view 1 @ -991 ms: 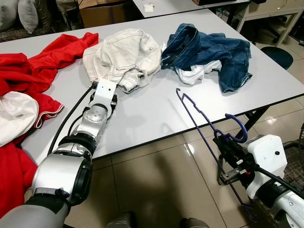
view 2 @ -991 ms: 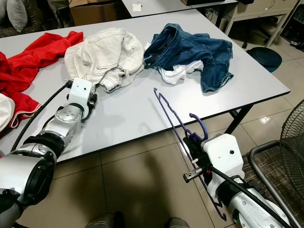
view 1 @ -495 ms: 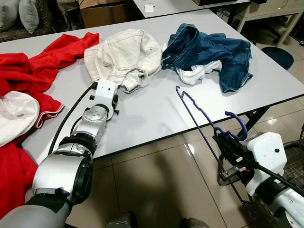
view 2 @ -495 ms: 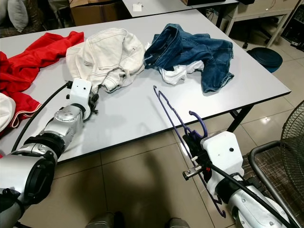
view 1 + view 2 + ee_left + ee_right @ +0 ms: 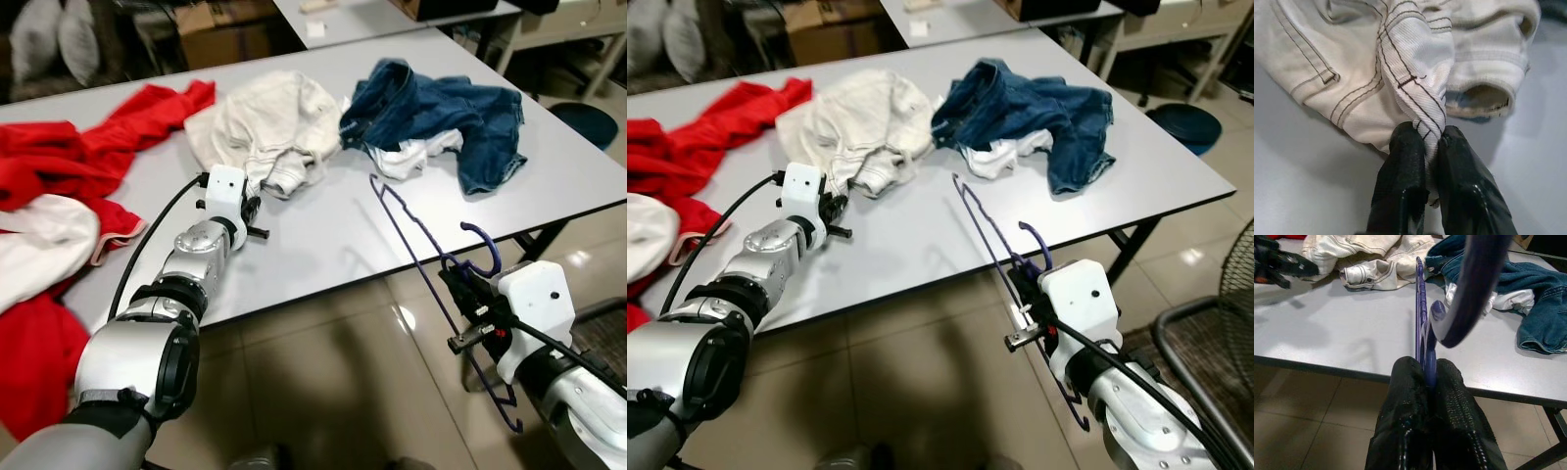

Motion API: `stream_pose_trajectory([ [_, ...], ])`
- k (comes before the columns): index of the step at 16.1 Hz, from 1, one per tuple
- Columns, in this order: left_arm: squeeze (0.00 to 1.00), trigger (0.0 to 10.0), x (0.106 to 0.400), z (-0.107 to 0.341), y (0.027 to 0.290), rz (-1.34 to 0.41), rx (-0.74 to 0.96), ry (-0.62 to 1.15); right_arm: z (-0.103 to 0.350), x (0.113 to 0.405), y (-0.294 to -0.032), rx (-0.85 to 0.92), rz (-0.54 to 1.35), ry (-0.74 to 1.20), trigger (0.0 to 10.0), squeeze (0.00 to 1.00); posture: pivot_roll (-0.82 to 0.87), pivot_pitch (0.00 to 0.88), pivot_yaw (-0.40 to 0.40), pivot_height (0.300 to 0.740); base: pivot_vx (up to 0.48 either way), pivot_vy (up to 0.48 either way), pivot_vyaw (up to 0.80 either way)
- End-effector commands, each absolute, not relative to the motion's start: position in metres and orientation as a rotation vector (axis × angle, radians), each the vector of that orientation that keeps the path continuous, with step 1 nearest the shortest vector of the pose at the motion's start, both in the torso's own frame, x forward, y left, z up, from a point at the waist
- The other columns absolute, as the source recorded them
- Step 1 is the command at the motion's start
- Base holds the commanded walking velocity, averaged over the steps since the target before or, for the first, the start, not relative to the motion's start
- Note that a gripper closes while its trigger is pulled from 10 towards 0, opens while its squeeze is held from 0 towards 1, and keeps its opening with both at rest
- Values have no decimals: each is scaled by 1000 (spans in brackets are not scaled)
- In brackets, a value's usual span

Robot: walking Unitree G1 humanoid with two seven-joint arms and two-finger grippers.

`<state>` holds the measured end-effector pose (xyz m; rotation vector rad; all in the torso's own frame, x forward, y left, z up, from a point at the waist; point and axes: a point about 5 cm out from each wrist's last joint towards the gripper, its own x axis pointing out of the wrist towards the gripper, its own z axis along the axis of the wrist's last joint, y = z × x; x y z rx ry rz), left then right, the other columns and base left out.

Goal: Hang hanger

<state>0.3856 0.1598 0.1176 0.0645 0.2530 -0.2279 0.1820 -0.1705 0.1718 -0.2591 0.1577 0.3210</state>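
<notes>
left gripper (image 5: 1426, 142): pinching the cream jeans (image 5: 263, 135) hem
right gripper (image 5: 1426, 377): clamping the purple hanger (image 5: 416, 250) neck, hook just above

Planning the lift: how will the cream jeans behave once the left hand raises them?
The cream jeans lie crumpled, so they will probably sag and trail. The left hand pinches only one fold, which might slip.

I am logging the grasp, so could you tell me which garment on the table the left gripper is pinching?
The cream jeans; the left gripper clamps a stitched fold.
</notes>
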Motion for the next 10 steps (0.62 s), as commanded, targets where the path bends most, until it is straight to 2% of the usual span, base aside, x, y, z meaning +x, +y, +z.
stream_pose_trajectory([
  [1,0,0,393,136,157,-263,3,188,169,186,-171,-268,315,138,10000,0,-78,0,129,740,0,0,0],
  [4,0,0,400,158,145,-364,-77,121,169,195,-176,-276,308,111,10000,0,-67,0,145,740,0,0,0],
  [6,0,0,407,196,129,-533,-162,20,173,205,-175,-282,350,70,10000,0,-56,0,146,740,0,0,0],
  [10,0,0,417,264,126,-616,-334,-143,169,211,-167,-309,476,62,10000,0,-25,0,121,740,0,0,0],
])
